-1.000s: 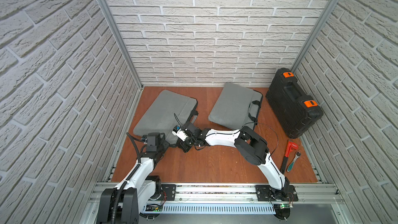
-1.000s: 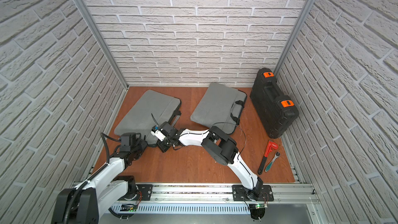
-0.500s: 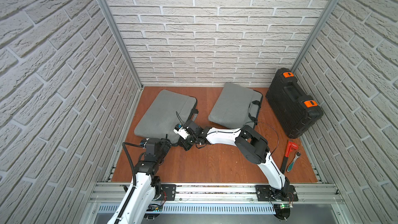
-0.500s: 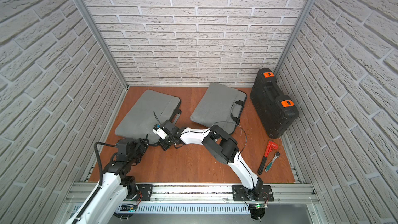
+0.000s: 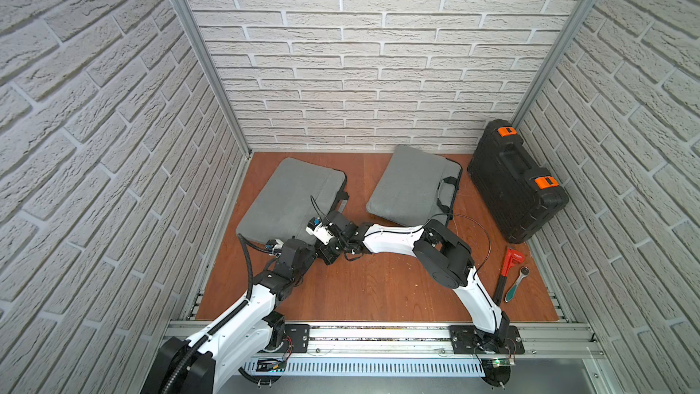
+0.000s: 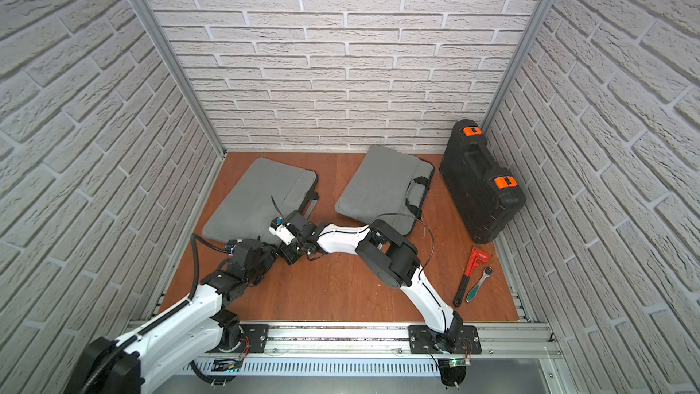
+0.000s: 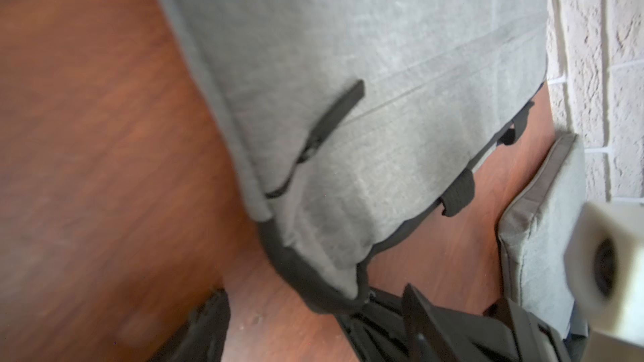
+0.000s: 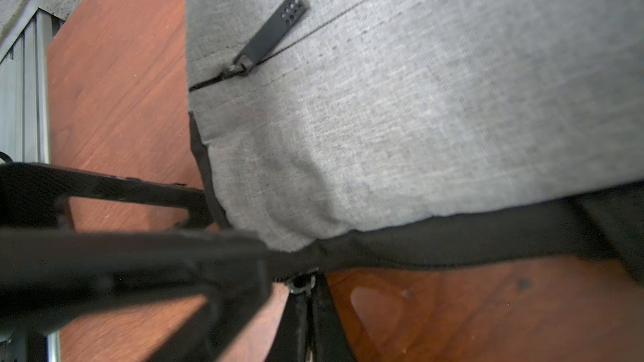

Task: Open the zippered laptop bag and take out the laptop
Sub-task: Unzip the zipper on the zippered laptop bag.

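Where the right fingers (image 8: 331,329) close tightly on the zipper pull (image 8: 302,283), only its metal ring shows. The left fingers (image 8: 139,262) stand wide at the same corner of the laptop bag (image 5: 288,198); blur hides any contact. The bag lies flat on the desk (image 5: 378,289), left side, interior hidden.

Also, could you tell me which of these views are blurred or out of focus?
Left wrist view: smeared throughout, the grey laptop bag and wooden table both soft. Right wrist view: bag weave and perforated zipper pull crisp, near black fingers defocused. Both top views: sharp and evenly lit.
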Motion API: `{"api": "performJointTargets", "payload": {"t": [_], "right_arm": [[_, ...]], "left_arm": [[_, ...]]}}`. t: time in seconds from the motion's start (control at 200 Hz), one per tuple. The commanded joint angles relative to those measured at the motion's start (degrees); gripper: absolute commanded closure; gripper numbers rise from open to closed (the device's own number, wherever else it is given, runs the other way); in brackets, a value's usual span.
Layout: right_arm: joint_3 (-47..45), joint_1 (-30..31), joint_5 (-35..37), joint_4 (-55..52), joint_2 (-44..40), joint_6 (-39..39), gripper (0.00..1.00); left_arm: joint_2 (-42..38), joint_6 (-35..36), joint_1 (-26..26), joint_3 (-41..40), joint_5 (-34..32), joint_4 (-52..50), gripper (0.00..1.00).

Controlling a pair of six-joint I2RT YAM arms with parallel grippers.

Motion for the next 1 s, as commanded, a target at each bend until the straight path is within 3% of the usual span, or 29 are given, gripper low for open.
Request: {"api": "performJointTargets", "payload": {"t": [0.0, 0.705, 0.99], "right_arm": [[-1.2, -0.5, 0.3, -2.3, 0.1, 0.7, 0.94], [-2.0, -0.5, -1.2, -2.6, -0.8, 2.4, 0.94], [-1.5, -0.5, -2.2, -2.1, -0.3, 2.8, 0.94]], "left_arm": [[3.9, -1.8, -1.4, -0.2, -1.2, 2.4, 0.25], [3.3, -1.7, -0.7, -1.9, -4.0, 1.3, 0.81], [2.3, -1.0, 0.1, -2.0, -3.5, 0.6, 0.92]]}}
